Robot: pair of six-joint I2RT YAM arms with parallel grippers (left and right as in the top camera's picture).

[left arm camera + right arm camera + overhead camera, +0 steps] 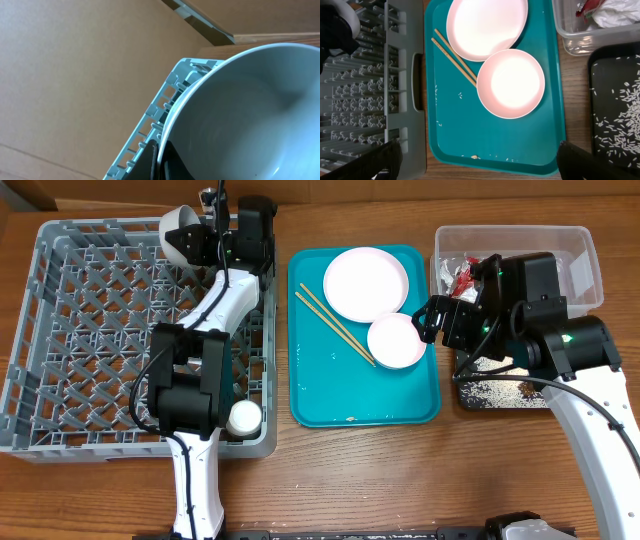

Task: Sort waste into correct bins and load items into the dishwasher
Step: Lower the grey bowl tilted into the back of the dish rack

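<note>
**A:** What's sitting where around the teal tray (318, 395)? Start from the left.

**B:** Just left of the tray is the grey dish rack (60, 330). The left gripper (203, 235) is out past the tray's far-left corner, over the rack's back edge, clamped tight on the rim of a white bowl (178, 228). The bowl's tipped on its side. On the wrist cam you're looking into it, with the rack wall poking out right behind. There's also a small white cup (243, 417) in the rack, just off the tray's near-left corner.

**A:** And on the tray itself?

**B:** The round plate (366, 283) is at the far end. Two chopsticks (335, 327) lie diagonally along the plate's left side and run down to the other bowl (396, 341). That bowl sits just nearer than the plate. Their rims meet or overlap, can't tell which.

**A:** Right side?

**B:** The right gripper (437, 323) hangs over the tray's right edge with its jaws spread wide and nothing between them. Right of the tray's far end is the clear tub (585, 250), with the red-and-silver wrapper (585, 7) and white tissue (615, 15) inside. Right of the tray's near end is the black tray (600, 65), with rice grains (620, 120) scattered in it. The right arm hides part of both from above.
</note>
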